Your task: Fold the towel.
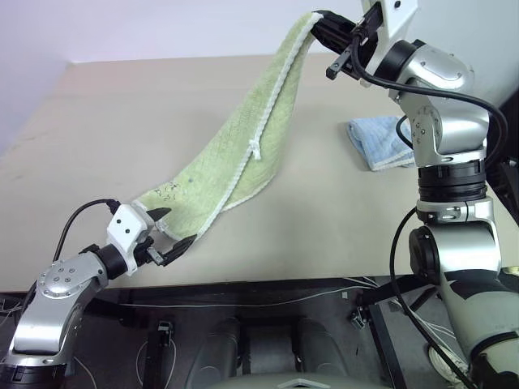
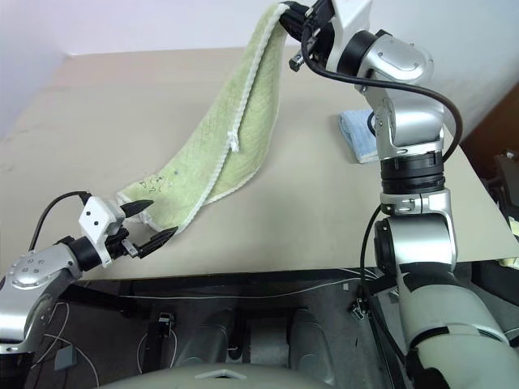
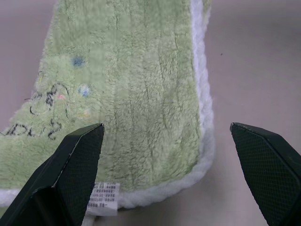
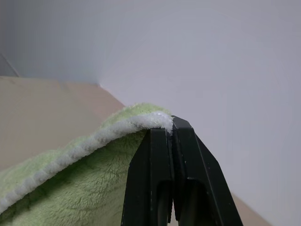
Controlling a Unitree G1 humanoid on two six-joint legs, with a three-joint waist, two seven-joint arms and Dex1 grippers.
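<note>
Left eye view: we saw the towel [image 1: 243,154] strung from high at the far right down to the near left of the table [image 1: 122,105], its upper end in the air and its lower end resting on the tabletop.
Right gripper: our right gripper [image 1: 328,32] had its fingers clenched on the towel's top corner at the white edging, which the right wrist view showed pinched between the two black fingers [image 4: 162,165].
Left gripper: our left gripper [image 1: 170,231] stood released, fingers spread wide, just beside the towel's low end near the table's front edge; we saw no cloth between them.
Left wrist view: the lower hem and a small white label [image 3: 103,197] lay straight ahead between the parted fingers [image 3: 75,165], the dark markings off to the left beyond the left finger.
Other cloth: a folded blue cloth [image 1: 377,142] lay on the right of the table, well apart from the towel's low end.
Step in hand: we judged this to be the set-up of the fold, one end raised and the other not yet taken.
Next move: we judged that the left gripper needed to ease onto the near hem corner and close there, so both ends could be brought together.
Risk: we thought a shallow bite might catch only the label or the edging.
</note>
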